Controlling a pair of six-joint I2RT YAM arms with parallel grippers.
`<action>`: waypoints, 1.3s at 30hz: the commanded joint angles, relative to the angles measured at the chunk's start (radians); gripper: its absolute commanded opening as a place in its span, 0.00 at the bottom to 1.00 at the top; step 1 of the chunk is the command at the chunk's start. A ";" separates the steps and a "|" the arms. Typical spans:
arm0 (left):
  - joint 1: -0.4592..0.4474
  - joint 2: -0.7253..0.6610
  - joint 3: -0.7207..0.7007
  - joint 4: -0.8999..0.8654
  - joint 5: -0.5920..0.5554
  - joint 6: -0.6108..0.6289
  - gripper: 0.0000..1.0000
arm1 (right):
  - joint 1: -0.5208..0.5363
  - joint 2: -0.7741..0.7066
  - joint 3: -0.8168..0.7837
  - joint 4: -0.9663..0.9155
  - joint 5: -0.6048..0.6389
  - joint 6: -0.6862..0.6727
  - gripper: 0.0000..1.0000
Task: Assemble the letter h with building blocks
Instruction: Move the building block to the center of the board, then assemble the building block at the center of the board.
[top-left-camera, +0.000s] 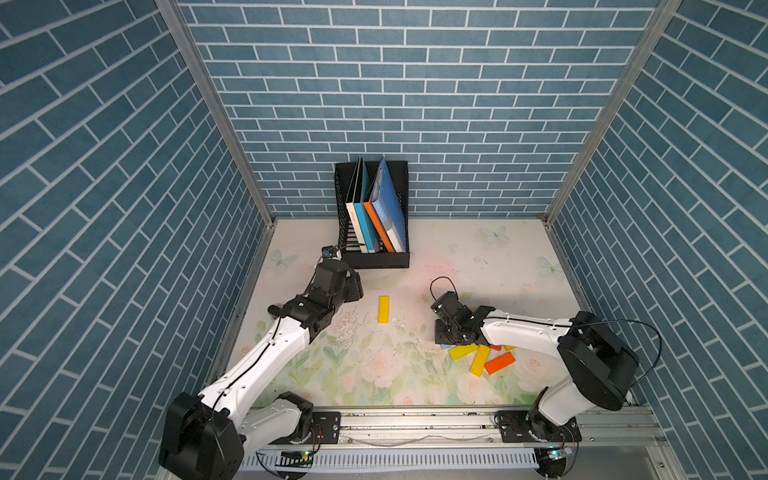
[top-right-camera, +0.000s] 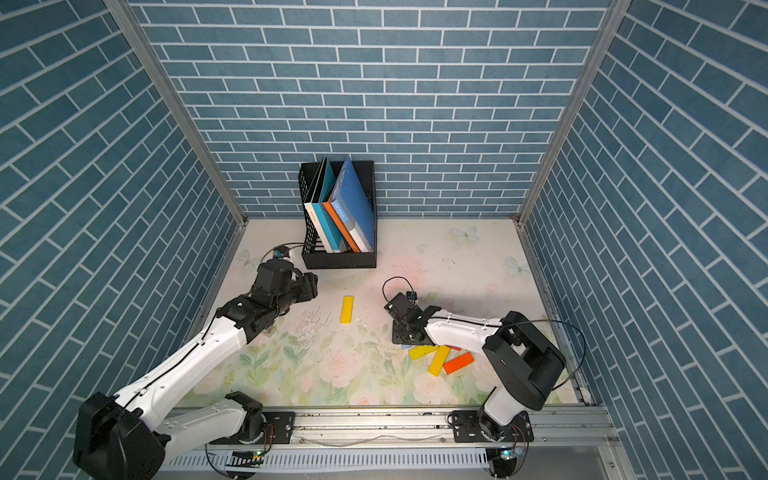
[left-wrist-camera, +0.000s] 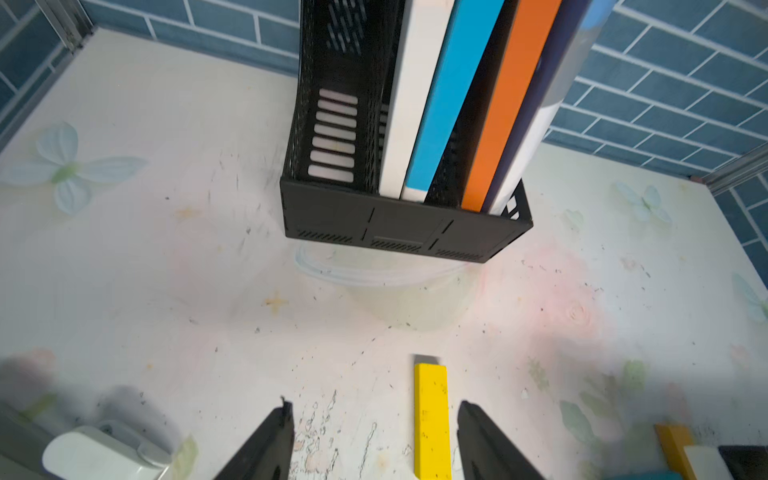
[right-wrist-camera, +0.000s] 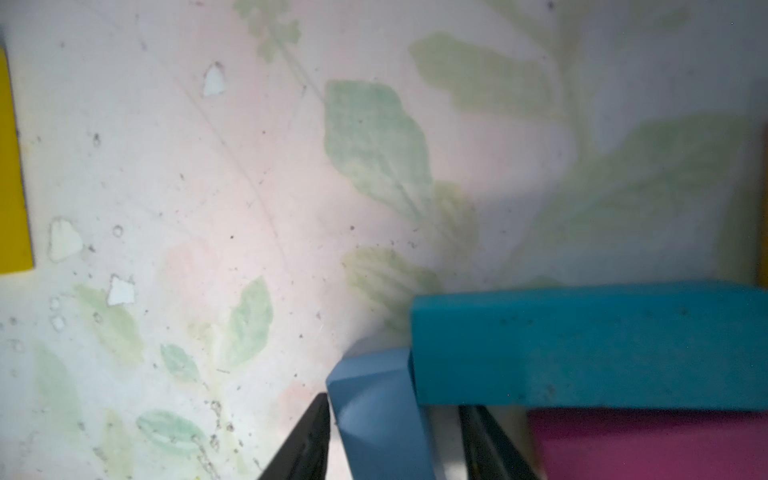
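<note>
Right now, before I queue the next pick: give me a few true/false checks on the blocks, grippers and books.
1. A yellow block lies alone, apart from the pile of blocks. True.
2. That pile lies by the left arm. False: it lies by the right arm.
3. The left gripper holds the yellow block. False: its jaws are open, gripping nothing.
4. A light blue block sits between the fingers of the right gripper. True.
5. The books lie flat on the table. False: they stand in a black rack.
</note>
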 joint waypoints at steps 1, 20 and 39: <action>0.014 -0.006 -0.024 0.022 0.026 0.001 0.65 | 0.041 0.073 0.030 -0.038 -0.017 -0.026 0.33; 0.094 0.041 -0.084 0.052 0.092 -0.018 0.53 | 0.265 0.278 0.298 -0.121 0.020 -0.089 0.59; 0.115 0.062 -0.075 0.041 0.088 -0.021 0.54 | 0.237 0.147 0.265 -0.099 0.058 0.195 0.95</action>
